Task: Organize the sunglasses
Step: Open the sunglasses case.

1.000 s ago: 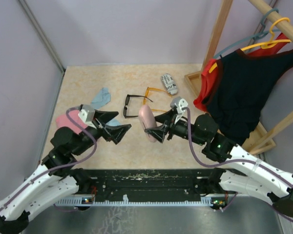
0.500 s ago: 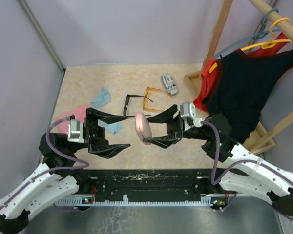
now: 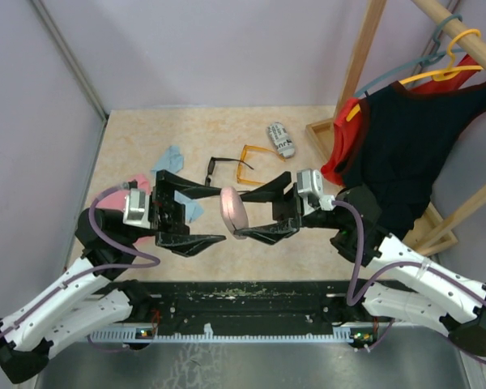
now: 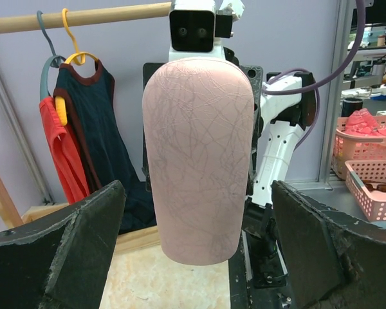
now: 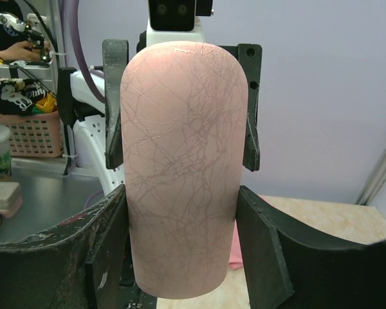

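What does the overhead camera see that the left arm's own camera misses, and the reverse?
Only overhead: the black sunglasses and orange sunglasses on the table, plus a printed case. Only the left wrist: pink baskets at its right edge. Both: the pink case gripped by the right gripper, the open left gripper facing it, and hanging clothes.

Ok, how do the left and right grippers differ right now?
The left gripper stands wide open and empty; the right gripper is closed on the pink case. The left gripper's fingers flank the case with gaps on both sides; the right gripper's fingers press against its sides. Both point at each other with the case between them.
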Controlling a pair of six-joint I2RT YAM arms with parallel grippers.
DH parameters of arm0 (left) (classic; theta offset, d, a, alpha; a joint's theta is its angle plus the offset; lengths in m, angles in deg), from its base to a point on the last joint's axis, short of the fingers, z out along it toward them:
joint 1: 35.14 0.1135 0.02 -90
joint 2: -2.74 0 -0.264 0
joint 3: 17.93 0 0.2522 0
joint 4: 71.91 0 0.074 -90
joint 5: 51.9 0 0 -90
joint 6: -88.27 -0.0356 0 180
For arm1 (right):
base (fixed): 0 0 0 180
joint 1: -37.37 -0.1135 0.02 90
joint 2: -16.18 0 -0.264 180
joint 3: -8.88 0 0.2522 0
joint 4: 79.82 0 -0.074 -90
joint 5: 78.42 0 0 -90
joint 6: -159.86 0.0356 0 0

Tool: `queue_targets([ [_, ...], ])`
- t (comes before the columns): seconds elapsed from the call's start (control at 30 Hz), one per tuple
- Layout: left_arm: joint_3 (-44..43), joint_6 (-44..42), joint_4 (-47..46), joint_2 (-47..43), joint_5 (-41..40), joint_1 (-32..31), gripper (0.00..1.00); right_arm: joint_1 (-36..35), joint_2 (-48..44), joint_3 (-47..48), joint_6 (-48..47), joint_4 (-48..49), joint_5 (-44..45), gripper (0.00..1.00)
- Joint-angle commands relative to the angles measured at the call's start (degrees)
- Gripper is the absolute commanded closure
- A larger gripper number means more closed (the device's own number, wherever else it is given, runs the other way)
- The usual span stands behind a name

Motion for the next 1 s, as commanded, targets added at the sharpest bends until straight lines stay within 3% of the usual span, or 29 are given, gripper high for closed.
queue_targets([
  [0.0,-1.8,1.5,-3.2,1.0,1.3,0.0,0.00,-0.2,0.2,2.2,-0.7,5.1,-0.3,1.00],
  [0.33,-2.8,3.8,-4.3,3.4,1.5,0.0,0.08,-0.2,1.1,2.3,-1.5,4.2,0.1,1.00],
  [0.5,-2.7,4.0,-4.5,4.3,1.9,0.0,0.20,-0.1,1.2,2.1,-1.7,4.4,0.4,1.00],
  [0.87,-2.3,2.4,-2.8,3.6,-0.3,0.0,0.76,-0.2,0.4,1.6,-2.0,2.0,5.5,1.00],
  [0.97,-3.1,0.5,0.4,3.0,-3.1,0.0,0.83,-0.1,0.1,1.7,-2.4,0.0,10.4,1.00],
])
